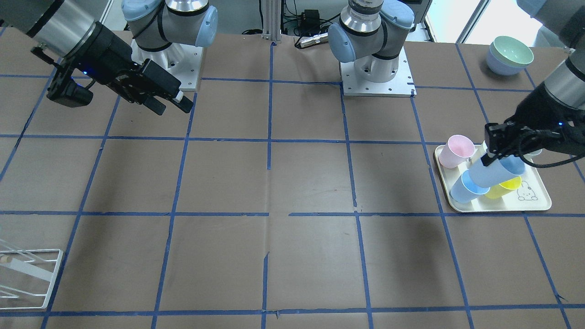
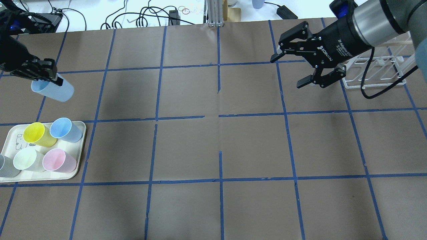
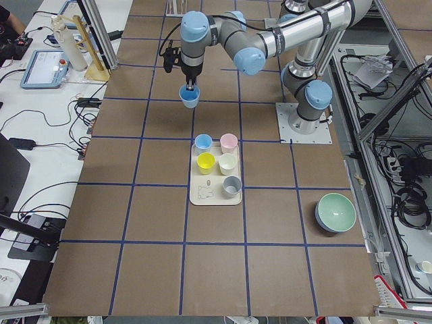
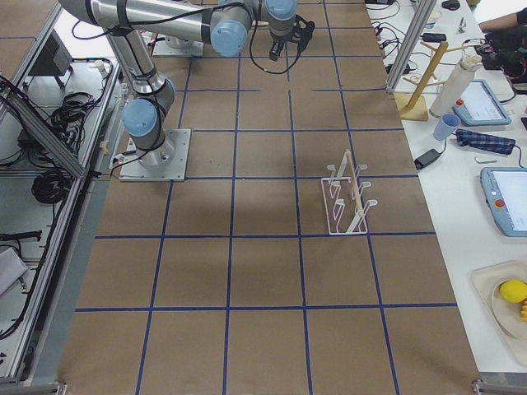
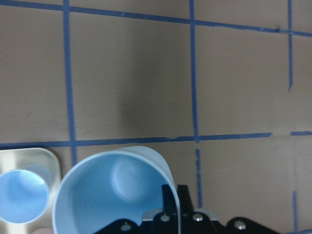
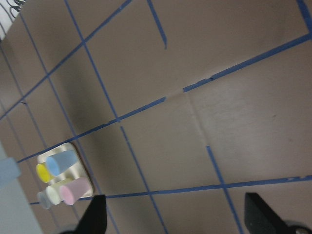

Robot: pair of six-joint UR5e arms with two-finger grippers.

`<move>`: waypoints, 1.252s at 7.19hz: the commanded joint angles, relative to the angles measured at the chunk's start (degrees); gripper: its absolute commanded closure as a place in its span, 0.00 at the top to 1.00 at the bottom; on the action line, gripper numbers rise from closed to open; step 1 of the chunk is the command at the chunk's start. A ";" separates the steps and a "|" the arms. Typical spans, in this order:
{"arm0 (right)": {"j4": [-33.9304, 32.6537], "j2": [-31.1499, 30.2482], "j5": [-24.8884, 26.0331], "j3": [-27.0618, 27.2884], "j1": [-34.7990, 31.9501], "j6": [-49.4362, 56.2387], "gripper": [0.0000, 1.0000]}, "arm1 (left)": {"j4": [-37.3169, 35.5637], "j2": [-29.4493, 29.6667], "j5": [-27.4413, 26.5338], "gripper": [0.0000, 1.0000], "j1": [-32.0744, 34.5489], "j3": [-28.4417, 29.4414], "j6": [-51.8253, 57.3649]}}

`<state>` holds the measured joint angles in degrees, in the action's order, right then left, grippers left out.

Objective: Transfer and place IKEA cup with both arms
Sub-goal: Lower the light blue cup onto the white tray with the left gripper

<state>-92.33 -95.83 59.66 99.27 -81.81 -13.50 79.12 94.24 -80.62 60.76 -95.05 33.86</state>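
Note:
My left gripper (image 2: 53, 79) is shut on the rim of the pale icy-blue IKEA cup (image 2: 55, 90), one finger inside it, as the left wrist view (image 5: 112, 195) shows. The cup hangs tilted in the air, beyond the cream tray (image 2: 82, 146). In the front view the cup (image 1: 498, 171) is above the tray's cups, under the left gripper (image 1: 491, 157). My right gripper (image 2: 287, 71) is open and empty, held above the table on the far right; it also shows in the front view (image 1: 176, 107).
The tray holds a yellow cup (image 2: 35, 133), a sky-blue cup (image 2: 65, 129), a pale green cup (image 2: 26, 159), a pink cup (image 2: 56, 160) and a grey cup (image 2: 5, 166). A white wire rack (image 2: 377, 71) stands behind the right gripper. Stacked bowls (image 1: 509, 55) sit near the left arm's base.

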 commanded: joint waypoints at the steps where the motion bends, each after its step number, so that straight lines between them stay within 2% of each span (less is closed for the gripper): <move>1: 0.48 -2.33 19.81 -0.39 -6.23 0.31 1.00 | -6.93 5.31 -3.31 0.00 -8.60 -0.66 13.54; 3: 0.92 -3.13 33.43 -0.13 -6.43 8.43 1.00 | -10.56 9.45 -3.23 0.00 -16.43 -0.23 22.78; 4: 2.58 -2.79 33.76 0.22 -6.43 11.79 1.00 | -10.66 11.04 -3.66 0.00 -18.38 -0.84 24.39; 5: 3.29 -3.13 33.59 0.22 -6.43 14.52 1.00 | -11.70 12.62 -9.84 0.00 -18.40 -1.10 23.98; 9: 4.26 -3.23 33.24 0.05 -6.43 14.72 1.00 | -11.89 17.46 -10.96 0.00 -18.49 -1.46 22.92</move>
<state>-88.15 -99.14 93.06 99.49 -88.24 1.14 67.23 110.68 -91.44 42.43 -96.39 56.90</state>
